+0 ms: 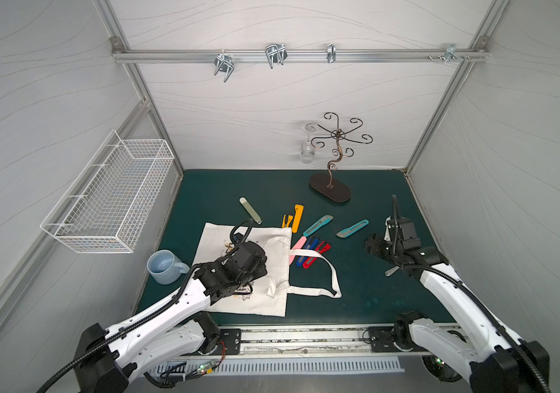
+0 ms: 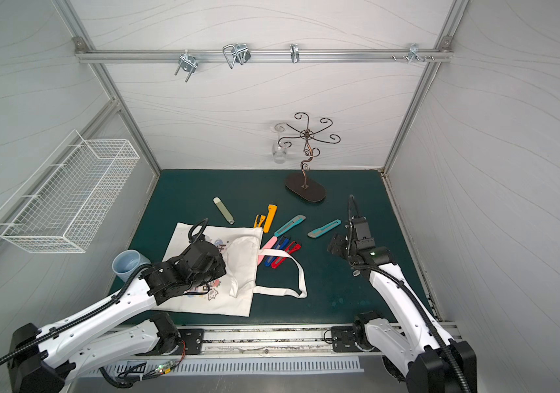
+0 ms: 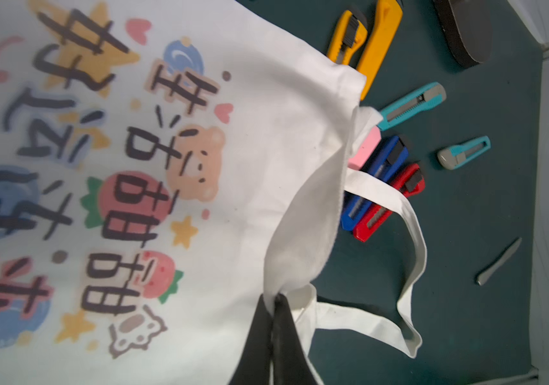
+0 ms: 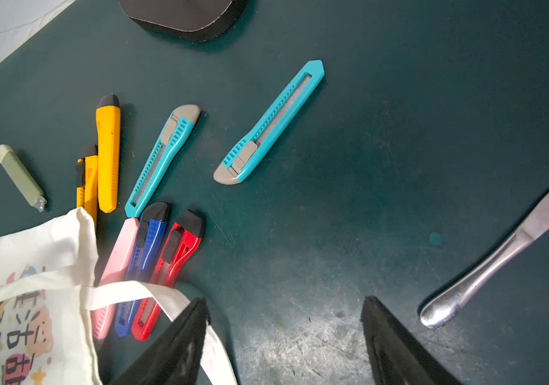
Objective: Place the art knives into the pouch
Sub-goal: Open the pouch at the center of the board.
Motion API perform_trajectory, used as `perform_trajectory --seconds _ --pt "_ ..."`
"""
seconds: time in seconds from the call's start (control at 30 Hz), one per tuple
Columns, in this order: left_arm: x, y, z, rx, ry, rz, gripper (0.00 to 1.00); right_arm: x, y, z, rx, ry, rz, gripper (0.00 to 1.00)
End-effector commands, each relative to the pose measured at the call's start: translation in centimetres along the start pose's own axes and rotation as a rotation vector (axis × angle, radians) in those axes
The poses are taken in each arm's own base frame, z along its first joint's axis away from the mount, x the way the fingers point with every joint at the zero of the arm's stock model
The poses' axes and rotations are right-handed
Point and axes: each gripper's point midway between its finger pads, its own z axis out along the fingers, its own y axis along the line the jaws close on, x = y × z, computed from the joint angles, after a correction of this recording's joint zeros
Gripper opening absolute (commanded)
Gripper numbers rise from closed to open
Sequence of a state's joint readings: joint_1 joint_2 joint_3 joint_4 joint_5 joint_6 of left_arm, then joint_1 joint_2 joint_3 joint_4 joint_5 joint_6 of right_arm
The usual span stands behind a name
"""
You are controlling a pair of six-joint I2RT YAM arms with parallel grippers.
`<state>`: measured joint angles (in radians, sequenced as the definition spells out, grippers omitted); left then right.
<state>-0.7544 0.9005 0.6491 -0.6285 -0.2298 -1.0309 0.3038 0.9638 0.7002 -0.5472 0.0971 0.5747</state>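
Note:
The pouch (image 1: pixel 254 304) (image 3: pixel 266 116), a cream tote with colourful prints, lies flat on the green mat. My left gripper (image 3: pixel 275 300) (image 1: pixel 261 272) is shut on the upper layer of its mouth edge, pulling the cloth up into a fold. Several art knives lie right of the mouth: two teal ones (image 1: pixel 352 228) (image 4: pixel 163 160), two yellow (image 4: pixel 108 153), and pink (image 4: pixel 116 260), blue (image 4: pixel 148 246) and red (image 4: pixel 173 263) under a handle strap (image 4: pixel 126 290). A grey-green one (image 1: pixel 250 210) lies farther back. My right gripper (image 4: pixel 285 301) (image 1: pixel 372 246) hovers open right of the knives, holding nothing.
A blue mug (image 1: pixel 164 267) stands left of the pouch. A dark metal stand (image 1: pixel 331 190) with a hanging glass (image 1: pixel 307 153) is at the back. A white wire basket (image 1: pixel 112 200) hangs on the left wall. A metal utensil (image 4: pixel 486 266) lies under my right arm.

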Motion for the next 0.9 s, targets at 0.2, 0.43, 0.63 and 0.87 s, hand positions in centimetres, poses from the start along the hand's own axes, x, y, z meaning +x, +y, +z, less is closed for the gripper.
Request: perform_trajectory --seconds 0.2,0.43,0.63,0.87 --pt "-1.7 2.1 2.6 -0.152 -0.037 0.002 0.24 -0.8 1.7 0.1 -0.025 -0.016 -0.044 0.8" --pt "-5.6 1.1 1.4 -0.232 -0.128 0.069 0.51 -1.0 1.7 -0.2 -0.017 -0.02 -0.086 0.83" --pt "-7.5 -1.2 0.2 -0.218 -0.149 0.142 0.47 -0.8 1.9 0.4 -0.029 -0.005 -0.09 0.84" --pt "-3.6 -4.3 2.6 -0.21 -0.031 0.278 0.41 -0.1 2.5 1.6 -0.061 0.064 -0.087 0.83"
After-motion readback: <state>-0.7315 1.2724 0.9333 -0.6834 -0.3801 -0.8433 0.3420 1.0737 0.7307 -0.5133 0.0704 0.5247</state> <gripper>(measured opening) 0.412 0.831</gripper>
